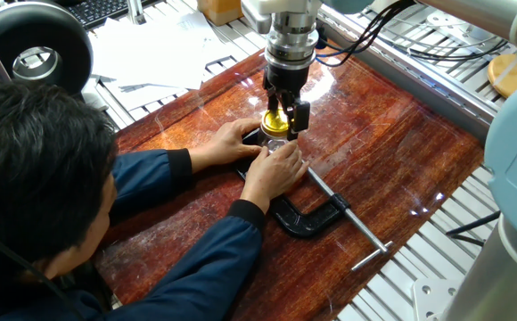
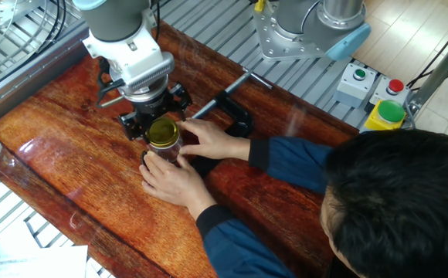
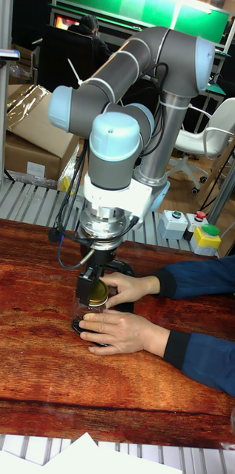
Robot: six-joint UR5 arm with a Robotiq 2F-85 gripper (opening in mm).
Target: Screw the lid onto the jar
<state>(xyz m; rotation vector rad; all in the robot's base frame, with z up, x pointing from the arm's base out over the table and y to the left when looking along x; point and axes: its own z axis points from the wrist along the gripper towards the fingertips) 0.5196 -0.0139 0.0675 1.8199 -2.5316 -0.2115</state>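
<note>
The small clear glass jar (image 2: pixel 162 151) stands on the red-brown wooden table (image 1: pixel 392 160), held in place by a person's two hands (image 1: pixel 274 171). The shiny yellow lid (image 1: pixel 274 122) sits on the jar's mouth. My gripper (image 1: pixel 282 123) comes straight down over it, and its black fingers appear shut on the lid's sides. In the other fixed view the lid (image 2: pixel 163 132) shows just below the gripper (image 2: pixel 162 130). The tall fixed view shows the lid (image 3: pixel 96 296) between the fingers, with the hands (image 3: pixel 124 329) hiding most of the jar.
A black C-clamp (image 1: pixel 307 214) lies right beside the hands. The person's head and blue sleeves fill the near-left side. A tan wooden disc (image 1: pixel 512 76) sits on the metal frame at the far right. A button box (image 2: pixel 382 112) is off the table's edge.
</note>
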